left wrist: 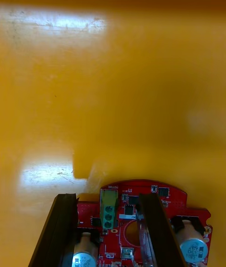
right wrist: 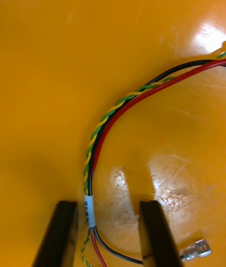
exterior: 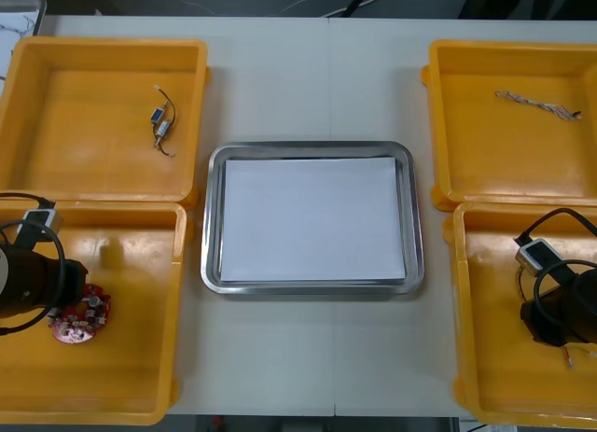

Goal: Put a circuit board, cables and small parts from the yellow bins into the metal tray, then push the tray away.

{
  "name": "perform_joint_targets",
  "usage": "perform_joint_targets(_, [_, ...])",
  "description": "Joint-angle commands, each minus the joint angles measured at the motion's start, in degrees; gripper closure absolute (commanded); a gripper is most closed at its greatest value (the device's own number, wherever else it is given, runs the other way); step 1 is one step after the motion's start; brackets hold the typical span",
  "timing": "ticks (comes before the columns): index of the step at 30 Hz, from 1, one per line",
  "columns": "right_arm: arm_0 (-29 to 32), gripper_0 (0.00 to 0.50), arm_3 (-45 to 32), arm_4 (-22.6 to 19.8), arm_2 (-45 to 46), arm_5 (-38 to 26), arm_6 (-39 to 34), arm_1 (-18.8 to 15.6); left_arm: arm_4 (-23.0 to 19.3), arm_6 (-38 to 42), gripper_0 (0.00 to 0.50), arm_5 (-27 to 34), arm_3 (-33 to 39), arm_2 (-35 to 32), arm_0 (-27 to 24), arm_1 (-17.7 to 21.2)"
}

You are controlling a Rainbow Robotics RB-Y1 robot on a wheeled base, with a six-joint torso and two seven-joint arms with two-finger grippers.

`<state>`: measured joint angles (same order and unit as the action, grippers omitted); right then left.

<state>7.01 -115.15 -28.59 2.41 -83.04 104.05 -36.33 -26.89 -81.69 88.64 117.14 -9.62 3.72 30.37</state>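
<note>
Left gripper (left wrist: 107, 198) is down low in the near-left yellow bin (exterior: 140, 357), left fingers (left wrist: 59, 234) spread wide, gripping nothing. The round red circuit board (left wrist: 127, 215) lies flat on the bin floor right under it. The green connector block (left wrist: 108, 208) on the board sits between the two fingers, and the rest of the board spreads out past one of them. Can't say for sure whether the fingertips touch the board or sit just over it.

Right gripper (right wrist: 107, 206) is low in the near-right yellow bin (exterior: 494, 357), also wide open, nothing clamped. A red, black and yellow-green cable (right wrist: 123, 104) runs between the right fingers (right wrist: 155, 234), close against one of them. It has a white sleeve (right wrist: 89, 210) on it there, then curves away ahead of the gripper across the bin floor. A small metal part (right wrist: 195, 249) lies on the floor just outside the other finger.

The metal tray (exterior: 213, 217), white inside, sits on the counter (exterior: 308, 87) between the two grippers, well apart from both.

Beyond the left gripper, the far-left yellow bin (exterior: 84, 124) holds small metal parts on dark wire (exterior: 163, 122). Beyond the right gripper, the far-right yellow bin (exterior: 494, 161) holds a pale twisted cable (exterior: 536, 104).
</note>
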Motion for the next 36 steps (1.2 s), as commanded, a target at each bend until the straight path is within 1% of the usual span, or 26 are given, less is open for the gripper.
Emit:
perform_joint_targets(1, [0.7, 0.453, -0.3, 0.1, -1.4, 0.5, 1.8, 1.0, 0.9, -0.9, 0.133, -0.5, -0.2, 1.3, -1.1, -0.6])
perform_joint_targets(2, [0.6, 0.485, -0.3, 0.1, -1.3, 0.5, 1.7, 1.0, 1.0, -0.8, 0.132, -0.6, -0.2, 1.4, -0.8, -0.6])
perform_joint_targets(3, [0.6, 0.500, -0.3, 0.1, -1.3, 0.5, 1.7, 1.0, 1.0, -0.9, 0.134, -0.5, -0.2, 1.4, -0.6, -0.7])
perform_joint_targets(9, [-0.4, 0.500, -0.4, -0.1, -1.1, 0.5, 1.6, 1.0, 1.1, -1.1, 0.135, -0.5, -0.2, 1.4, -0.1, -0.6])
perform_joint_targets(11, [-0.7, 0.500, -0.4, -0.3, -0.7, 0.5, 1.5, 1.0, 1.1, -1.1, 0.155, -0.5, -0.2, 1.4, -0.1, -0.7])
perform_joint_targets(13, [-1.4, 0.500, -0.4, -1.6, 0.2, 0.4, 1.8, 1.0, 1.2, -1.1, 0.185, -0.5, -0.2, 1.4, -0.1, -0.7])
perform_joint_targets(15, [-2.1, 0.500, -0.4, -2.6, 1.2, -0.1, 2.0, 0.9, 1.2, -1.1, 0.199, -0.5, -0.2, 1.4, 0.0, -0.7])
perform_joint_targets(17, [-2.9, 0.500, -0.6, -3.2, 1.7, -1.2, 2.2, 0.8, 1.1, -1.1, 0.204, -0.5, -0.2, 1.4, 0.1, -0.7])
perform_joint_targets(19, [-4.3, 0.500, -1.1, -3.6, 2.5, -4.0, 2.2, 0.9, 1.1, -1.1, 0.206, -0.5, -0.2, 1.3, 0.2, -0.6])
perform_joint_targets(22, [-5.4, 0.500, -2.5, -4.4, 3.7, -7.2, 2.2, 0.9, 1.1, -1.2, 0.224, -0.5, -0.2, 1.4, 0.5, -0.6])
perform_joint_targets(25, [-5.9, 0.500, -3.4, -4.8, 4.6, -9.1, 2.2, 1.1, 1.3, -1.2, 0.222, -0.6, -0.2, 1.3, 0.7, -0.7])
perform_joint_targets(27, [-5.8, 0.500, -4.3, -5.3, 5.5, -10.0, 1.9, 1.2, 1.3, -1.3, 0.252, -0.6, -0.2, 1.4, 0.8, -0.7])
perform_joint_targets(28, [-5.9, 0.500, -4.8, -5.6, 5.9, -10.6, 1.9, 1.2, 1.3, -1.2, 0.290, -0.6, -0.2, 1.4, 0.8, -0.6])
perform_joint_targets(29, [-6.0, 0.500, -5.3, -6.0, 6.5, -11.2, 1.9, 1.2, 1.3, -1.2, 0.344, -0.6, -0.2, 1.4, 0.8, -0.6])
perform_joint_targets(30, [-6.0, 0.500, -5.6, -6.1, 6.8, -11.5, 1.9, 1.2, 1.4, -1.2, 0.375, -0.5, -0.2, 1.3, 0.8, -0.6])
perform_joint_targets(31, [-6.0, 0.500, -6.2, -6.4, 7.3, -12.2, 1.9, 1.2, 1.4, -1.1, 0.427, -0.6, -0.2, 1.3, 0.8, -0.7])
perform_joint_targets(32, [-6.1, 0.500, -7.0, -6.8, 8.0, -13.1, 1.8, 1.2, 1.4, -0.9, 0.462, -0.6, -0.2, 1.4, 0.8, -0.6])
perform_joint_targets(34, [-6.3, 0.500, -7.9, -8.2, 9.0, -14.4, 1.6, 1.2, 1.4, -0.8, 0.500, -0.6, -0.2, 1.4, 0.8, -0.6])
perform_joint_targets(36, [-6.5, 0.500, -8.5, -9.9, 10.3, -15.8, 1.5, 1.2, 1.3, -0.8, 0.500, -0.5, -0.2, 1.4, 0.8, -0.6])
